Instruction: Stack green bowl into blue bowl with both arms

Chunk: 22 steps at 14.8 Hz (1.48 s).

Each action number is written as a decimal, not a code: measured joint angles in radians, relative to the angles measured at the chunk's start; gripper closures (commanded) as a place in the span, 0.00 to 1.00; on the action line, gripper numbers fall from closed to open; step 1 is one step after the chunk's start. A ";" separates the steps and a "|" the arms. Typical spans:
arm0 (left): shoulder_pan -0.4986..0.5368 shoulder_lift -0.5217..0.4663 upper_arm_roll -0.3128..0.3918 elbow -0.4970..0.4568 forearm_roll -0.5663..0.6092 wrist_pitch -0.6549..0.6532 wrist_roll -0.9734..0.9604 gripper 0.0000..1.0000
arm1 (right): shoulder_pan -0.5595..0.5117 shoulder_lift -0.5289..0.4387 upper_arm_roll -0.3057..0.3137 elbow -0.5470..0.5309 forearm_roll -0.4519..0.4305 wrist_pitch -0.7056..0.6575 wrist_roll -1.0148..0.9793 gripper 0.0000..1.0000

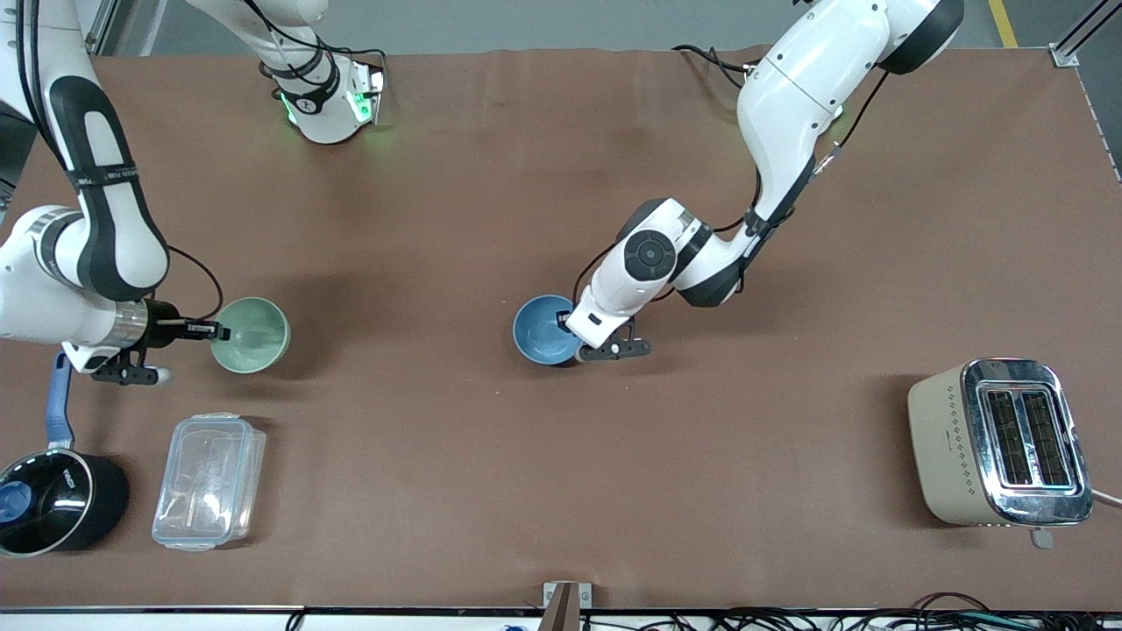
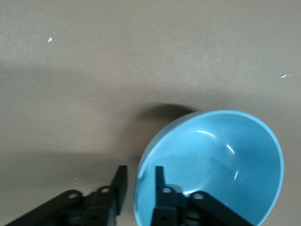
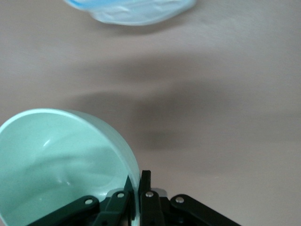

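The green bowl (image 1: pixel 254 334) is toward the right arm's end of the table. My right gripper (image 1: pixel 221 332) is shut on its rim, one finger inside and one outside, as the right wrist view shows (image 3: pixel 137 181) with the bowl (image 3: pixel 56 160) beside it. The bowl is lifted off the table. The blue bowl (image 1: pixel 542 329) sits near the table's middle. My left gripper (image 1: pixel 574 337) is at its rim. In the left wrist view the gripper (image 2: pixel 140 176) is open and straddles the rim of the blue bowl (image 2: pixel 221 165), with gaps on both sides.
A clear plastic container (image 1: pixel 209 480) and a black saucepan with a blue handle (image 1: pixel 53 499) lie nearer to the front camera than the green bowl. A beige toaster (image 1: pixel 999 443) stands toward the left arm's end. The container's edge shows in the right wrist view (image 3: pixel 131 9).
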 measured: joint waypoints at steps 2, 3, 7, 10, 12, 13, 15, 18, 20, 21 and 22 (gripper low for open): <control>0.001 -0.002 0.009 0.019 0.002 0.000 0.000 0.00 | 0.078 0.000 0.004 0.054 0.005 -0.034 0.094 0.99; 0.002 -0.011 0.025 0.032 0.019 0.000 0.000 0.00 | 0.122 -0.001 0.005 0.069 0.018 -0.035 0.140 0.99; 0.050 -0.164 0.102 0.075 0.159 -0.154 0.004 0.00 | 0.283 -0.001 0.007 0.115 0.089 -0.026 0.289 0.99; 0.156 -0.326 0.107 0.081 0.181 -0.310 0.074 0.00 | 0.387 -0.001 0.007 0.138 0.094 0.021 0.436 0.99; 0.225 -0.411 0.108 0.080 0.181 -0.384 0.165 0.00 | 0.461 0.002 0.007 0.138 0.096 0.067 0.533 0.99; 0.259 -0.445 0.107 0.078 0.180 -0.412 0.207 0.00 | 0.500 0.007 0.007 0.138 0.096 0.097 0.591 0.99; 0.321 -0.501 0.106 0.078 0.155 -0.475 0.278 0.00 | 0.577 0.026 0.008 0.138 0.099 0.155 0.691 1.00; 0.385 -0.577 0.105 0.078 0.119 -0.588 0.405 0.00 | 0.678 0.071 0.007 0.136 0.101 0.241 0.813 1.00; 0.418 -0.628 0.105 0.078 0.096 -0.663 0.480 0.00 | 0.721 0.107 0.006 0.136 0.103 0.281 0.854 1.00; 0.439 -0.653 0.106 0.078 0.075 -0.704 0.527 0.00 | 0.736 0.121 0.006 0.136 0.103 0.297 0.873 1.00; 0.462 -0.676 0.106 0.077 0.053 -0.745 0.578 0.00 | 0.750 0.134 0.006 0.136 0.103 0.310 0.887 1.00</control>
